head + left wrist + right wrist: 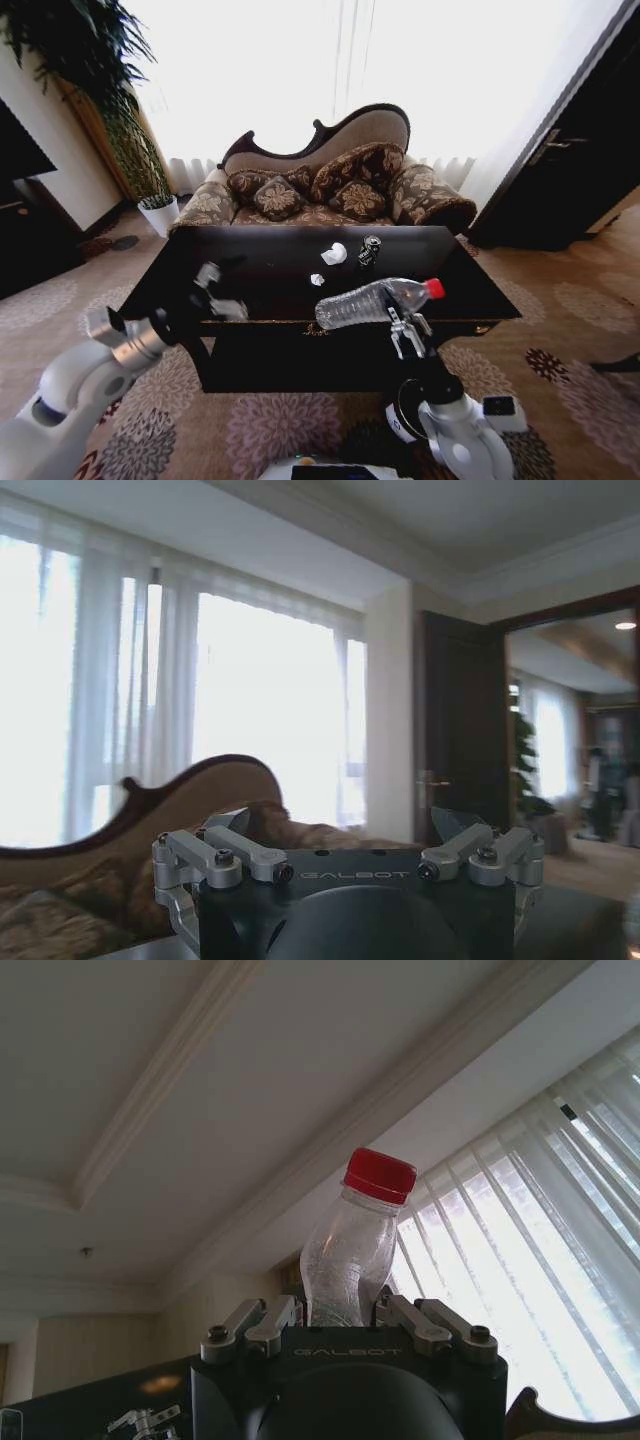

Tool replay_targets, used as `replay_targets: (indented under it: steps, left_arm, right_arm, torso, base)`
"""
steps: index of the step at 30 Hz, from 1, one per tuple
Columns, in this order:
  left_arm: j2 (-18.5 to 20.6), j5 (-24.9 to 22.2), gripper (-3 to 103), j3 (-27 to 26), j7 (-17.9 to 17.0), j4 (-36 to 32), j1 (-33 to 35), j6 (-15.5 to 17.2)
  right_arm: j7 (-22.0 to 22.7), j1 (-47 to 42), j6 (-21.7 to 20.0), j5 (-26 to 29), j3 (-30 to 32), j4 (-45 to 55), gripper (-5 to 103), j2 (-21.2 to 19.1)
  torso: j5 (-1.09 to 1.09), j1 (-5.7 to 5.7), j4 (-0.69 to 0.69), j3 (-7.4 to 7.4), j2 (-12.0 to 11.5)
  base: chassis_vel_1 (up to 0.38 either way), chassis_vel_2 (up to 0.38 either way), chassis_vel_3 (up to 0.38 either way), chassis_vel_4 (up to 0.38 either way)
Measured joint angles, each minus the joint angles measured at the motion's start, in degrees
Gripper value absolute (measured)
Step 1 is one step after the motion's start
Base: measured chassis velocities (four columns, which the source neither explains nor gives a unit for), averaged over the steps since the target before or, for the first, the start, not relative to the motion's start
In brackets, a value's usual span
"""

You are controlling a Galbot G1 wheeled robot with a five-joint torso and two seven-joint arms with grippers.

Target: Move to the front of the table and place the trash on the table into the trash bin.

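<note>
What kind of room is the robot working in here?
Likely a hotel suite or formal living room: an ornate patterned sofa behind the dark table, sheer curtains across big windows, floral carpet.

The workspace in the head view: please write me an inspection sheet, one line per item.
Surface: large dark glossy wooden table, a few small items on top.
Job's things: crumpled white paper ball, small white scrap, small dark drink can on the table; clear plastic bottle with red cap held above the front edge.
Clutter: nothing seen.
Grippers: right gripper shut on the bottle; left gripper open, empty, over the table's left part.
Cables: nothing seen.
Surroundings: patterned sofa behind the table, white plant pot, floral carpet.
</note>
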Motion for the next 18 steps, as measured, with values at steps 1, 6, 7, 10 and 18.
replay_targets:
  steps: [1, 6, 7, 10, 18]
  left_arm:
    - [-2.3, 0.9, 100, -2.1, -2.0, 1.1, 0.3, 0.6]
    - [-6.9, 1.1, 100, -8.3, -3.9, 1.5, 3.4, 0.8]
    - [-7.9, 0.8, 100, -9.3, -4.1, 1.5, 3.7, 0.9]
    - [-8.7, 0.7, 100, -9.5, -4.1, 1.6, 3.5, 1.0]
    - [-9.0, 0.7, 100, -9.5, -3.9, 1.2, 2.7, 1.3]
  right_arm:
    - [-0.7, -0.4, 0.6, -2.0, 0.7, 0.3, 27, 0.3]
    - [-3.7, -0.1, 2.0, -7.0, 1.9, -0.6, 27, -0.3]
    - [-5.1, -0.8, 3.3, -8.3, 3.1, -1.7, 27, -0.4]
    - [-7.3, -1.5, 5.5, -10.4, 5.7, -4.3, 27, -0.7]
    - [-13.3, -0.4, 10.0, -17.1, 10.9, -16.4, 27, -1.2]
  torso:
    - [0.0, 0.0, -0.01, 0.0, 0.0]
    - [0.01, 0.0, 0.06, 0.0, 0.0]
    - [0.01, 0.0, 0.05, 0.0, 0.0]
    - [0.01, -0.01, 0.0, 0.0, 0.0]
    - [0.02, 0.0, 0.0, 0.0, 0.0]
  base:
    - [0.0, 0.0, 0.0, 0.0]
    - [0.0, 0.0, 0.0, 0.0]
    - [0.0, 0.0, 0.0, 0.0]
    - [0.0, 0.0, 0.0, 0.0]
    - [0.0, 0.0, 0.0, 0.0]
